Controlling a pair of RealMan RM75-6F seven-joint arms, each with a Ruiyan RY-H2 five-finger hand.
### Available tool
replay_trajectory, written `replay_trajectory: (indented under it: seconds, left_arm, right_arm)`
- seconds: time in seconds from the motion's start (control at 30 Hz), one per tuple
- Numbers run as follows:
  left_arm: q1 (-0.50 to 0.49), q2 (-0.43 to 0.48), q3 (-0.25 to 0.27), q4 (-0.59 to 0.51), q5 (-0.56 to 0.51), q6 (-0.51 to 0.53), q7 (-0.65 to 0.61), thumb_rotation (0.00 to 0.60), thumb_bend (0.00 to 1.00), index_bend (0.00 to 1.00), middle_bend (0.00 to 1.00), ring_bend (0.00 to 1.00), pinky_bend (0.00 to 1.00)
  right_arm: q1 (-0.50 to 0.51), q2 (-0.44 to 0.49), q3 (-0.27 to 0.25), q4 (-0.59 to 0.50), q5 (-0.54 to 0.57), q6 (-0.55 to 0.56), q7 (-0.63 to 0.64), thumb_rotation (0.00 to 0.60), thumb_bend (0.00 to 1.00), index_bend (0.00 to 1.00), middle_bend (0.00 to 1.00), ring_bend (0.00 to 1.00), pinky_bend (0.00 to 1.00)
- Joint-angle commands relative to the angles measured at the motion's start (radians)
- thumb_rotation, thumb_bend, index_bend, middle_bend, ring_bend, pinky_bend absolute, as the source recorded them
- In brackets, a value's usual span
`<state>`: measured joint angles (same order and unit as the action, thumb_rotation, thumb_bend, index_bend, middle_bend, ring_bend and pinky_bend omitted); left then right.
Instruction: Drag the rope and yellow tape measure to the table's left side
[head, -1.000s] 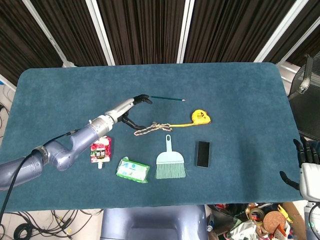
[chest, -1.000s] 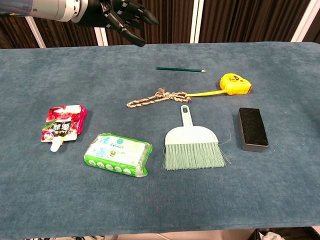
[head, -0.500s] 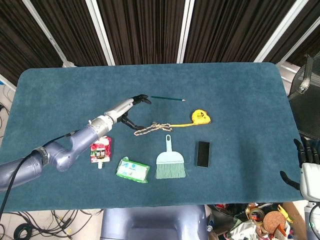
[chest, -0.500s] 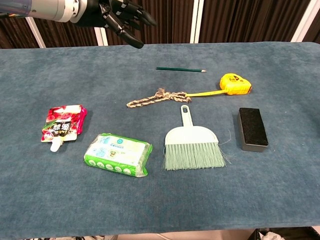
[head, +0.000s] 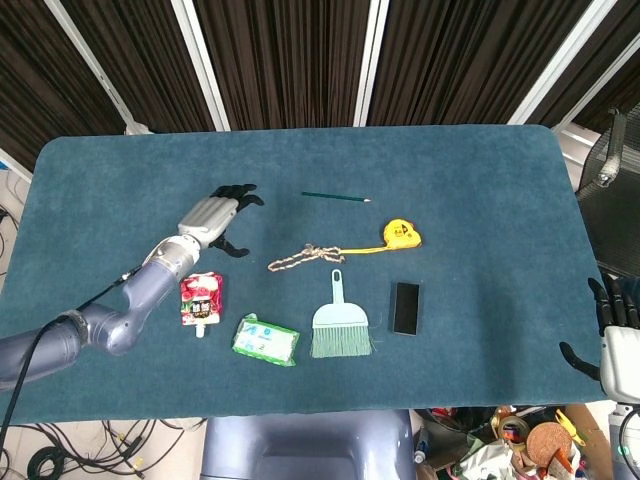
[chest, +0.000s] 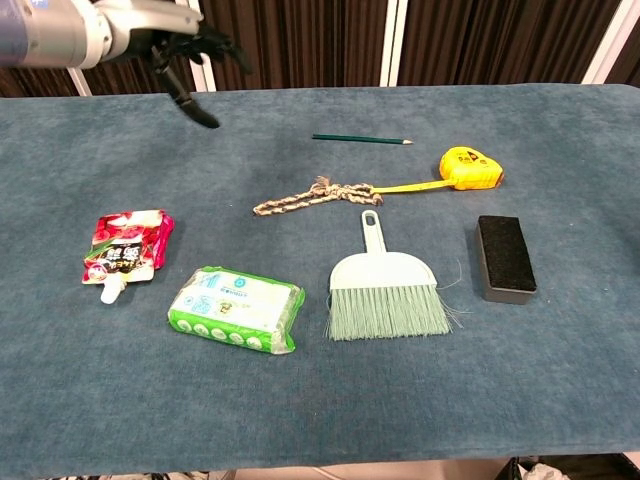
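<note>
A braided tan rope (head: 303, 257) (chest: 309, 196) lies near the table's middle, tied to the pulled-out strip of a yellow tape measure (head: 402, 234) (chest: 470, 166) on its right. My left hand (head: 213, 217) (chest: 185, 58) hovers open, fingers spread, well to the left of the rope and holding nothing. My right hand (head: 612, 335) shows only at the head view's lower right edge, off the table; its fingers are open and hold nothing.
A green pencil (head: 334, 197) lies behind the rope. In front of the rope sit a mint dustpan brush (head: 340, 323), a black eraser block (head: 405, 307), a green wipes pack (head: 265, 340) and a red pouch (head: 200, 300). The blue table (head: 480, 180) spans the view.
My left hand has pulled back to the left, away from the rope's left end. The rope and tape measure have not moved.
</note>
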<state>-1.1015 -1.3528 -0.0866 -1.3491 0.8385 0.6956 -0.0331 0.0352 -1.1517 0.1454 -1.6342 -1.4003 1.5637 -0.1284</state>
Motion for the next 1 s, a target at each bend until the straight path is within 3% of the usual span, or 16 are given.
replay_trajectory:
  seconds: [0.03, 0.5, 0.77, 1.0]
  left_arm:
    - [0.015, -0.076, 0.083, -0.009, -0.193, 0.138, 0.256, 0.600, 0.18, 0.23, 0.02, 0.00, 0.00]
    - [0.013, -0.215, 0.042, 0.017, -0.401, 0.161, 0.416, 0.600, 0.22, 0.34, 0.02, 0.00, 0.00]
    - [-0.011, -0.289, 0.023, 0.055, -0.416, 0.222, 0.521, 0.600, 0.22, 0.37, 0.02, 0.00, 0.00]
    - [-0.043, -0.361, -0.024, 0.116, -0.478, 0.234, 0.614, 0.600, 0.22, 0.41, 0.03, 0.00, 0.00]
  right_arm:
    - [0.001, 0.000, 0.000, 0.001, -0.001, -0.001, 0.000, 0.600, 0.10, 0.09, 0.02, 0.11, 0.21]
    - [0.002, 0.001, 0.001, 0.003, 0.001, -0.004, 0.006, 0.600, 0.10, 0.09, 0.02, 0.11, 0.21]
    - [0.004, 0.001, 0.001, 0.006, 0.002, -0.008, 0.010, 0.600, 0.10, 0.09, 0.02, 0.11, 0.21]
    - [0.003, 0.001, 0.002, 0.007, 0.001, -0.006, 0.009, 0.600, 0.10, 0.09, 0.02, 0.11, 0.21]
